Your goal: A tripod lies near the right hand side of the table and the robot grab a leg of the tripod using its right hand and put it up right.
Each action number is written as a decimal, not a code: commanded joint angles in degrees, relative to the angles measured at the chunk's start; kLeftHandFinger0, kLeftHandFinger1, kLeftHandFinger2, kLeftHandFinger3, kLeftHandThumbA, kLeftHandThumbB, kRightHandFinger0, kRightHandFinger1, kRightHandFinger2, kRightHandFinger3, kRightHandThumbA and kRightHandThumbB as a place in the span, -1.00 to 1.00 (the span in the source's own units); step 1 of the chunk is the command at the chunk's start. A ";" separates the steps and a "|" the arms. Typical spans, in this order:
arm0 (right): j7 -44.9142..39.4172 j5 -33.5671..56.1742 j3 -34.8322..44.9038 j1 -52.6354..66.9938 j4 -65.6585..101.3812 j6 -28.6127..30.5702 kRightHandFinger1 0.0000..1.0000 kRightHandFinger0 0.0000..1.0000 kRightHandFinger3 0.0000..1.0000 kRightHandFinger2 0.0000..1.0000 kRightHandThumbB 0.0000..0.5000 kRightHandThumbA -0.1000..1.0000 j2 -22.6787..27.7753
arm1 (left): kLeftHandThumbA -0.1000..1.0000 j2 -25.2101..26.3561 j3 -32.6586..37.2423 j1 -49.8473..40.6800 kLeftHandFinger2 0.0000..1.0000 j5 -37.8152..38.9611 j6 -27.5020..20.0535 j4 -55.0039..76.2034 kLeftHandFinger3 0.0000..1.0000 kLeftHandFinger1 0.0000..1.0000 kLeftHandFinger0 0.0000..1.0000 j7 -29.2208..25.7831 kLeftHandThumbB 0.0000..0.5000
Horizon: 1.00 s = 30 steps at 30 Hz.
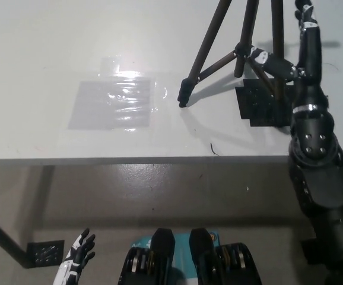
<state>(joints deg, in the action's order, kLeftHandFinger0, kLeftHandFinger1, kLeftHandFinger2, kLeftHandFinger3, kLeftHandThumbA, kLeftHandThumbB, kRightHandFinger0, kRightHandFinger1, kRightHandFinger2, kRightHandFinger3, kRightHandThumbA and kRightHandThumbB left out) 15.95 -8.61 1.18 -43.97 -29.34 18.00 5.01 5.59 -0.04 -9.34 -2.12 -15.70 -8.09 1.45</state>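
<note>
You have the tripod (243, 41) standing upright on the table (53, 47), right hand (307, 24) beside its right leg; fingers' closure can't be told. Left hand (76, 255) rests low, fingers apart.

We list a white table (53, 53); a shiny clear film patch (115, 102) lies on it. Below its front edge, grey floor (177, 196).
</note>
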 commanded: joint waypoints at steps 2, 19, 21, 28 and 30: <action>-10.47 2.76 -4.63 7.18 64.83 -6.74 1.00 1.00 1.00 1.00 1.00 0.85 4.30 | 1.00 0.81 -0.57 -0.02 1.00 2.03 -2.75 1.12 1.00 1.00 1.00 1.06 -0.68; -7.25 -4.85 -22.21 55.30 57.68 8.93 1.00 1.00 1.00 1.00 0.76 1.00 4.72 | 1.00 1.17 0.72 -1.96 1.00 3.55 -3.54 3.55 1.00 1.00 1.00 3.18 -0.35; -4.06 -6.35 -22.41 55.58 51.26 8.93 1.00 1.00 1.00 1.00 0.76 1.00 4.93 | 1.00 1.23 0.78 -1.55 1.00 3.99 -3.50 3.62 1.00 1.00 1.00 3.45 -0.28; -7.46 5.15 -19.38 54.59 36.30 7.65 1.00 1.00 1.00 1.00 0.65 1.00 2.01 | 1.00 1.45 0.83 -1.07 1.00 4.91 -1.76 5.71 1.00 1.00 1.00 4.45 -0.10; -9.48 9.71 -18.70 52.93 34.38 3.38 1.00 1.00 1.00 1.00 0.71 1.00 0.99 | 1.00 1.28 0.67 -0.10 1.00 5.23 -0.56 6.46 1.00 1.00 1.00 4.46 -0.22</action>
<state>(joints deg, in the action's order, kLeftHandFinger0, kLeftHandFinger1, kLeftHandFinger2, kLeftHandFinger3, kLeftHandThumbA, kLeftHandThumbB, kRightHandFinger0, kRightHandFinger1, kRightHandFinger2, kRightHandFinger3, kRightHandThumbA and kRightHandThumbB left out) 10.92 -7.23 -18.59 12.52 6.78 21.84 7.76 6.46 0.46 -10.73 0.88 -15.97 -4.43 4.35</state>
